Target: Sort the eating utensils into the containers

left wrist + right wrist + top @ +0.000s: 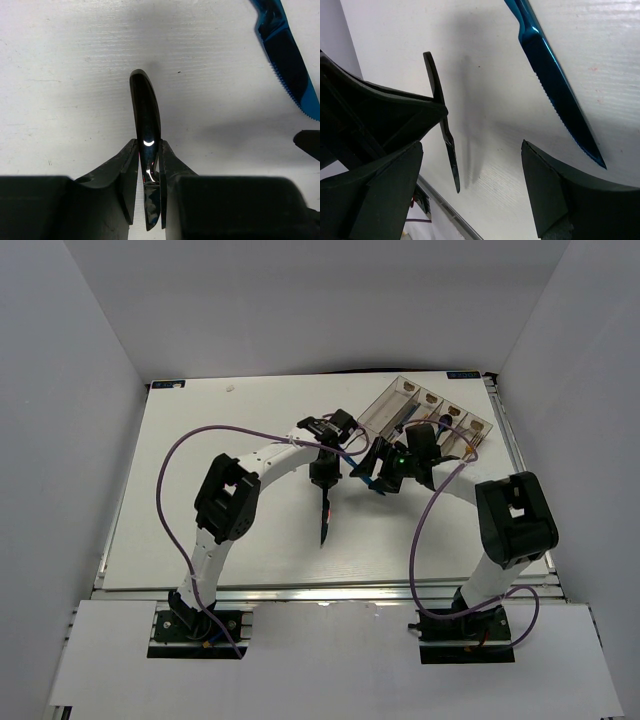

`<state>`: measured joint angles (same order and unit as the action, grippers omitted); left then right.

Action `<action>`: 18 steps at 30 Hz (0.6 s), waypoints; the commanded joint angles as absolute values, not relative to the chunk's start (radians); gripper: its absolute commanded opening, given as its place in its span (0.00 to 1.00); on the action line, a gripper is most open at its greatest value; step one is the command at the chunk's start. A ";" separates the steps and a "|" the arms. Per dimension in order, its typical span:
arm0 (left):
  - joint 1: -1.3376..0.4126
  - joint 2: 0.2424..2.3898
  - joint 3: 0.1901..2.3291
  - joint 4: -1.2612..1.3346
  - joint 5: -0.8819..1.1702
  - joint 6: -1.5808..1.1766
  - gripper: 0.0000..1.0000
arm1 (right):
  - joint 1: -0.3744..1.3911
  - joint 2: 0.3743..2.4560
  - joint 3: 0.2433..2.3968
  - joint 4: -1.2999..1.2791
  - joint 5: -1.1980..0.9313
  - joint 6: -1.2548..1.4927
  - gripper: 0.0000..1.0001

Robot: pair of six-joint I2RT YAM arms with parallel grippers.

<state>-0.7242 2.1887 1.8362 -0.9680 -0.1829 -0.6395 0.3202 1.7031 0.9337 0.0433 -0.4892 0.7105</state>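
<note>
My left gripper [323,474] is shut on the black knife [326,520] and holds it above the table, blade toward the near edge. In the left wrist view the knife [145,107] sits clamped between my fingers [125,165]. My right gripper [388,476] is open and empty, just right of the left one. The blue knife [362,480] lies flat on the table between the two grippers; it also shows in the left wrist view [287,65] and the right wrist view [555,85]. The right wrist view shows the black knife [445,132] hanging beside my left finger [390,170]. The clear tray [392,398] lies behind the right gripper.
The tray's compartments hold some utensils, too small to tell apart. The table is white [220,500], boxed by white walls at the back and sides. A metal rail [320,592] runs along the near edge. Purple cables loop over both arms.
</note>
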 commanded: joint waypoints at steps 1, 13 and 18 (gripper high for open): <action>-0.733 2.164 1.855 -0.956 -0.153 -0.629 0.00 | 0.316 1.730 0.988 0.135 -0.546 0.724 0.84; -0.739 2.122 1.841 -0.907 -0.058 -0.630 0.00 | 0.319 1.894 1.103 0.184 -0.676 0.738 0.82; -0.741 2.122 1.848 -0.893 -0.028 -0.629 0.00 | 0.331 1.937 1.123 0.190 -0.745 0.721 0.80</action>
<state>-0.7330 2.1883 1.8347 -0.9295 -0.0666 -0.6353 0.3218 1.9236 1.0821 0.1535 -0.6647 0.7300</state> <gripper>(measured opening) 0.297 0.807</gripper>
